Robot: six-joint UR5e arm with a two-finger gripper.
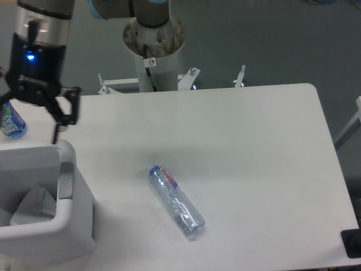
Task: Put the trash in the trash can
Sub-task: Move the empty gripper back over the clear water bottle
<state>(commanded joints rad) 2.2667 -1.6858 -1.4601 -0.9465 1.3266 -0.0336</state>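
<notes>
Two bottles show: one clear crinkled bottle point(176, 201) with a pink-purple label lying on the table point(254, 152), well off to the gripper's lower right, and one blue-labelled bottle point(10, 121) just beside it. One white paper wad point(35, 204) sits inside the trash can point(73, 226) below. The gripper point(32, 116) hangs pointing down above the can's rim, fingers spread wide, holding nothing.

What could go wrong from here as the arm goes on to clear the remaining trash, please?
The clear crinkled plastic bottle with the pink-purple label lies on its side on the white table, so it may roll or slip out of a two-finger pinch. The blue-labelled bottle stands right beside the open gripper and could be knocked over. The white wad already fills part of the white bin.
</notes>
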